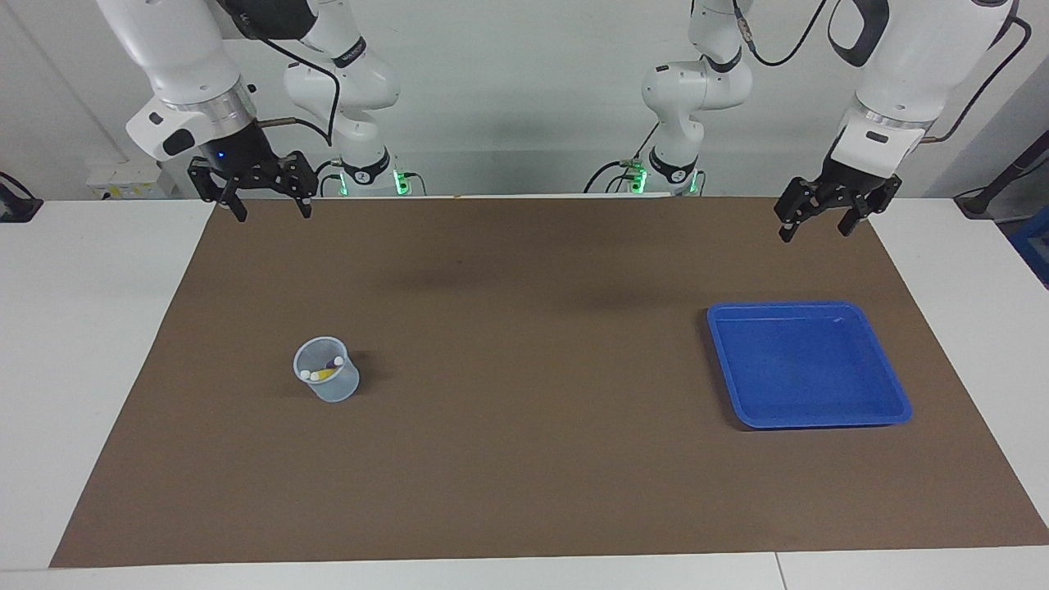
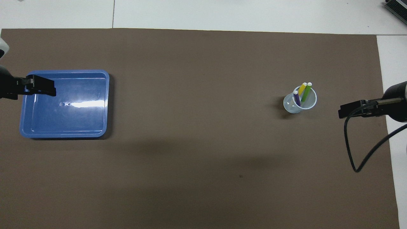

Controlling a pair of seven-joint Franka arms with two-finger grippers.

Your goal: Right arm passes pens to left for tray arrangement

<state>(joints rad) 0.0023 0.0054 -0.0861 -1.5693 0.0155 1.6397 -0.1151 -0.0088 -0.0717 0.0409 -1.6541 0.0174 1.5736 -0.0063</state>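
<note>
Pens [image 2: 302, 93] show purple, green, yellow overhead only.

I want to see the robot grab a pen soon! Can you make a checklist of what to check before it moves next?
1. All three pens standing in the cup: ok, purple, green and yellow show.
2. Cup upright on the brown mat: ok.
3. Right gripper open and holding nothing: ok.
4. Right gripper over the cup: not ok, it hangs over the mat, right of the cup in the overhead view.
5. Tray ready with no pens in it: ok.
6. Left gripper open, waiting over the tray: ok.
</note>
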